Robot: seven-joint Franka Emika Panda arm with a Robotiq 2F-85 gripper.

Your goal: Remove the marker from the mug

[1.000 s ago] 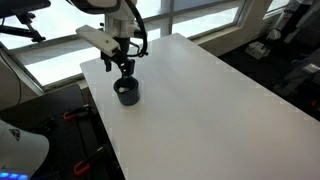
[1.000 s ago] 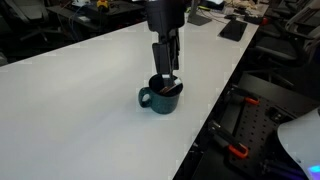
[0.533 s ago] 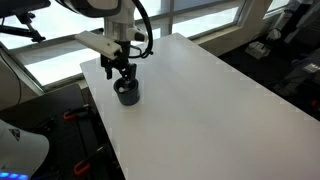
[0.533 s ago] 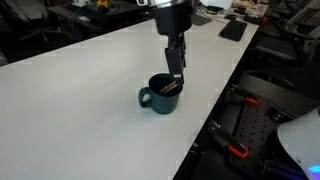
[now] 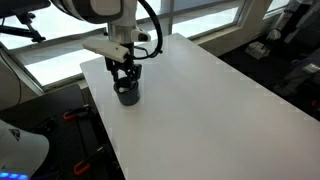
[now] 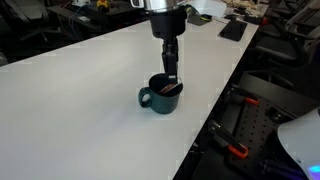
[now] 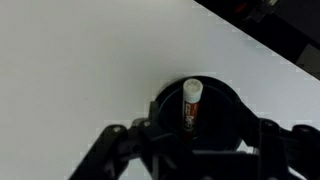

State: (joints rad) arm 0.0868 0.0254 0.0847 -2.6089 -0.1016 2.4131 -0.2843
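The dark mug stands on the white table near its edge, handle to one side; it also shows in an exterior view and in the wrist view. The marker, dark with a red label and a pale end, leans inside the mug, its tip showing at the rim in an exterior view. My gripper hangs straight above the mug, open and empty, with its fingers spread to either side of the marker. It shows in both exterior views.
The white table stretches wide beyond the mug. Its edge runs close beside the mug. Desks and equipment stand past the table, and windows are behind the arm.
My gripper has come down a little toward the mug and turned about its axis. The marker still lies in the mug, which has not moved.
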